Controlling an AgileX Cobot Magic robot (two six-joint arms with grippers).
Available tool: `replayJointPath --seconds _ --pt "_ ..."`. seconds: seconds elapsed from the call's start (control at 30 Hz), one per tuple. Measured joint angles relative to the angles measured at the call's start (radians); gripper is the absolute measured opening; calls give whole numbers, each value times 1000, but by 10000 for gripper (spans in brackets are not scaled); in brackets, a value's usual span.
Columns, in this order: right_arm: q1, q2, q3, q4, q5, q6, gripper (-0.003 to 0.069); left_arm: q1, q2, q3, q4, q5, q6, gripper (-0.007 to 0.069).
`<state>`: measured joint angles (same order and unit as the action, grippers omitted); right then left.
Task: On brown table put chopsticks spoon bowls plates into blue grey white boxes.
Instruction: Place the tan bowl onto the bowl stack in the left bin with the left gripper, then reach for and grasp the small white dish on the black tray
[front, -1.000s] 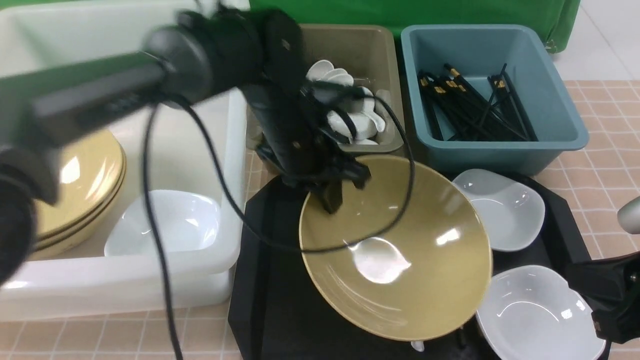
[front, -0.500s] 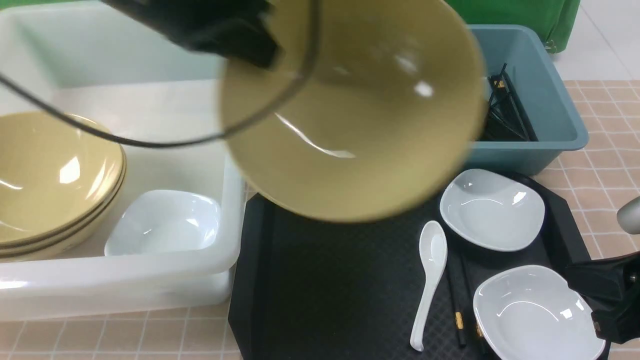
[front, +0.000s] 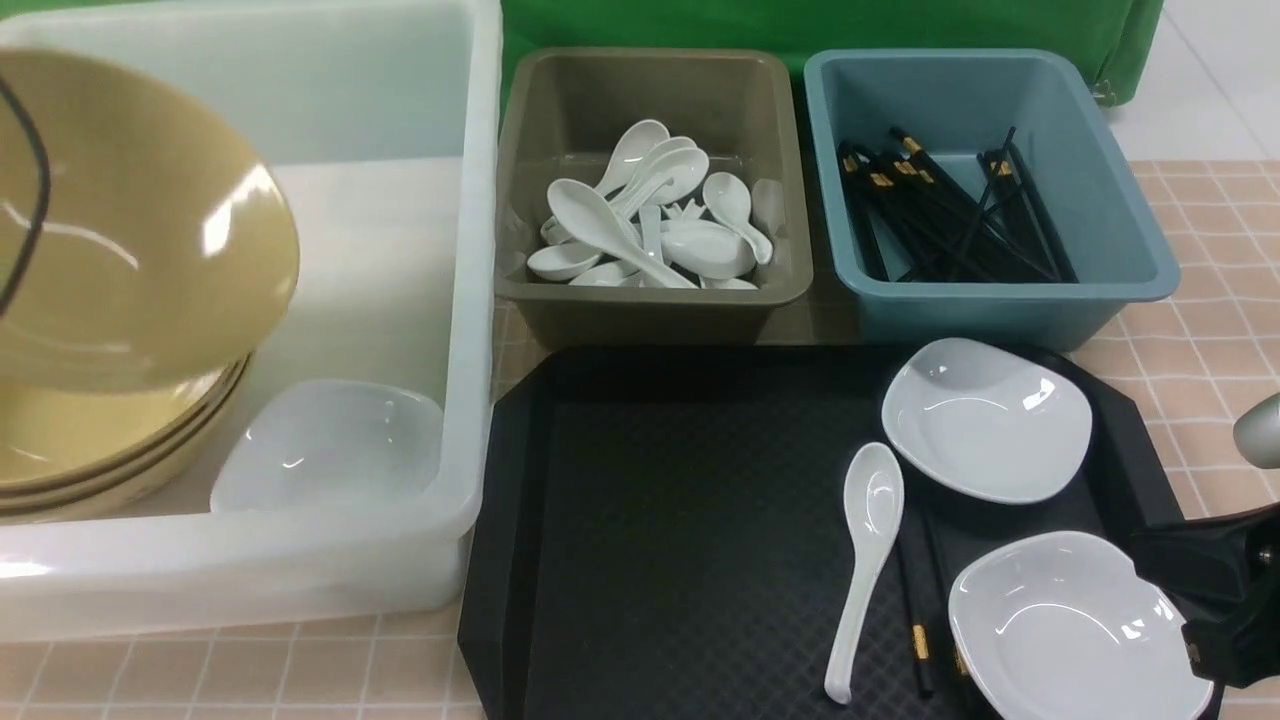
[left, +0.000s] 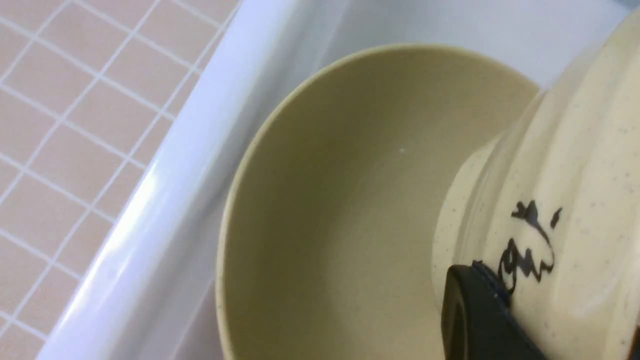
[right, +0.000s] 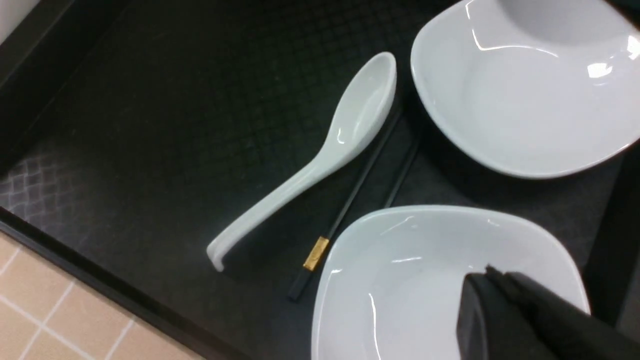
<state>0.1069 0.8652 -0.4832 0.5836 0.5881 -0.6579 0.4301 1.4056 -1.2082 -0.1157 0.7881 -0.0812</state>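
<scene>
- The left gripper (left: 542, 332) is clamping the wall of a yellow bowl (front: 130, 220). One black finger (left: 480, 315) is pressing on the bowl's outer side, just beside a black brush mark (left: 532, 240).
- That bowl is hanging tilted over the stack of bowls (front: 110, 440) sitting in the left part of the white tub (front: 470, 300). Whether it is touching the stack cannot be told.
- Its inside is shining glossy mustard, while its outside is showing pale, speckled and ridged.
- The right gripper (front: 1185, 600) is hovering at the near right corner of the black tray (front: 650, 550), over the nearer plate (front: 1070, 630). Its fingers are nearly shut.
- The spoon (front: 865, 560) and chopsticks (front: 915, 600) are lying on the tray just beside that plate, with the chopsticks partly running under it.
- The left arm is falling outside the front view, where only a cable (front: 25, 200) is crossing the bowl. The gripper's opposite finger is barely showing.
</scene>
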Motion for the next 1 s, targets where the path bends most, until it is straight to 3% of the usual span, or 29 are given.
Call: replayJointPath --seconds 0.1,0.4,0.53,0.7,0.83,1.0 --pt "0 0 0 0 0 0 48 5 9 46 46 -67 -27 55" --pt "0 0 0 1 -4 0 48 11 -13 82 139 -120 -110 448" --pt "0 0 0 1 -4 0 48 11 -102 82 208 -130 -131 545" --pt "0 0 0 1 -4 0 48 11 -226 82 259 -169 -171 549" --pt "0 0 0 1 -4 0 48 10 -274 84 191 -181 -175 502" --pt "0 0 0 1 -4 6 48 -16 -227 163 48 -230 -63 330"
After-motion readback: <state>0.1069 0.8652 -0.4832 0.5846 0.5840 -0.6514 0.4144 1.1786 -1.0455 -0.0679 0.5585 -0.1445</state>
